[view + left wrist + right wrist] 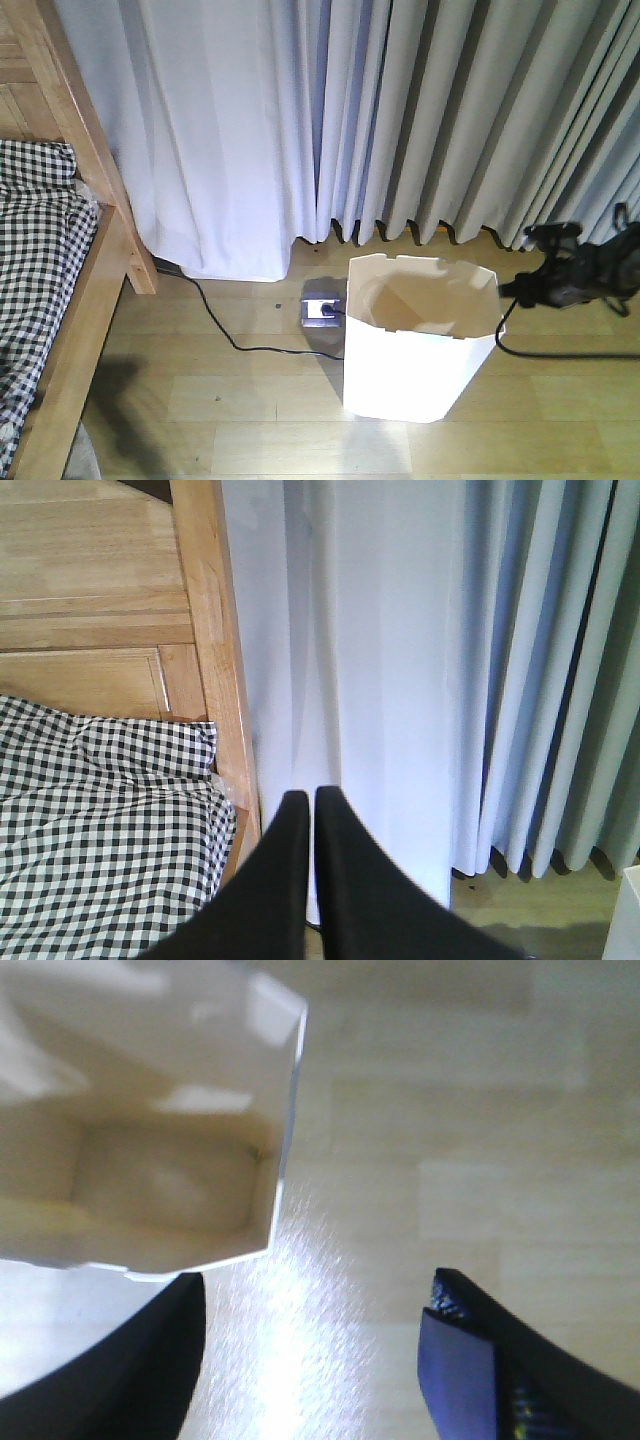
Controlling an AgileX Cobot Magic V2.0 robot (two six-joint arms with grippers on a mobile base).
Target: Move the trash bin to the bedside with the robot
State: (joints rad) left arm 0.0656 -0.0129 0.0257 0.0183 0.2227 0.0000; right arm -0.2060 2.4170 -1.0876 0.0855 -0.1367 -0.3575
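The white faceted trash bin [415, 350] stands upright on the wood floor, right of centre, its cream inside showing. My right gripper [522, 264] hovers just off the bin's right rim. In the right wrist view it is open [315, 1300], with only bare floor between its fingers. Its left finger [150, 1360] sits just outside the bin's rim [285, 1110]. The bedside, a light wooden bed frame [100, 200] with checked bedding [40, 230], is at the far left. My left gripper [305, 798] is shut on nothing and points at the curtain beside the bed post [215, 660].
Grey-white curtains [400, 110] hang along the back wall. A power strip [322, 308] lies left of the bin, and its black cable [230, 340] runs across the floor toward the bed post. Another black cable [560, 352] trails right of the bin.
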